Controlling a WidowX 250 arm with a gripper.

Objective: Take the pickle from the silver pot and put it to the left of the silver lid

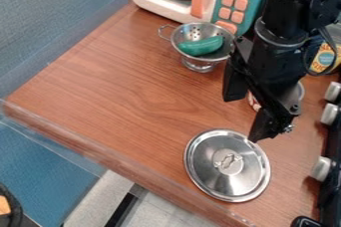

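The black gripper [242, 117] hangs over the right half of the counter, open, its two fingers wide apart with nothing held between them. A green pickle [201, 46] lies inside the silver pot [200, 65], a small colander-like bowl with holes and a foot, at the upper middle, to the upper left of the gripper. Flat on the wood near the counter's front edge rests the round silver lid [227, 165], just below the gripper's lower finger.
Behind the pot stands a toy microwave [234, 2] in teal and white. A can-like object, partly hidden, is behind the gripper. Stove knobs [321, 169] line the right side. The wooden counter [126, 91] ends along the left and front.
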